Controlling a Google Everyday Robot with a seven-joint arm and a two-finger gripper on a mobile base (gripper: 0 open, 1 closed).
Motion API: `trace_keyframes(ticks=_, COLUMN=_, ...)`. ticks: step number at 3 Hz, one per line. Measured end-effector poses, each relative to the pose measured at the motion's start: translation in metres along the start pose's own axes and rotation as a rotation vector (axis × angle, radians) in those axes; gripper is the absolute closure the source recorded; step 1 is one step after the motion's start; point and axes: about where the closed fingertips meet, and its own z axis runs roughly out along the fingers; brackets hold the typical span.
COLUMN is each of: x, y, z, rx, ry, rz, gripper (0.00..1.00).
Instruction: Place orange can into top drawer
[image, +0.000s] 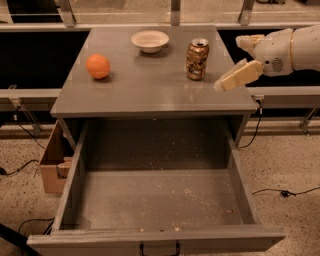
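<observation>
The orange can (197, 59) stands upright on the grey cabinet top (145, 85), right of centre. The top drawer (155, 200) is pulled fully out below, and nothing lies in it but crumbs; its small dark handle (159, 248) shows at the front edge. My gripper (230, 63) reaches in from the right, just right of the can and apart from it, at about the can's height. Its pale fingers (239, 76) are spread open and hold nothing.
A round orange fruit (98, 66) sits on the left of the cabinet top and a white bowl (150, 40) at the back. A cardboard box (52, 162) stands on the floor left of the cabinet. Cables (285, 192) lie on the speckled floor.
</observation>
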Motion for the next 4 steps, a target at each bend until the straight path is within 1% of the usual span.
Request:
trace_keyframes(ticks=1, x=0.005, y=-0.006, z=0.009, rx=0.032, ry=-0.047, rz=0.024, gripper=0.0)
trace_keyframes(ticks=2, x=0.008, y=-0.047, z=0.04, rx=0.106, ry=-0.2, rz=0.081, gripper=0.0)
trace_keyframes(ticks=3, x=0.009, y=-0.087, z=0.065, rx=0.162, ry=-0.295, rz=0.133, gripper=0.0)
trace_keyframes(ticks=4, x=0.012, y=-0.112, z=0.095, rx=0.179, ry=-0.355, rz=0.182, gripper=0.0)
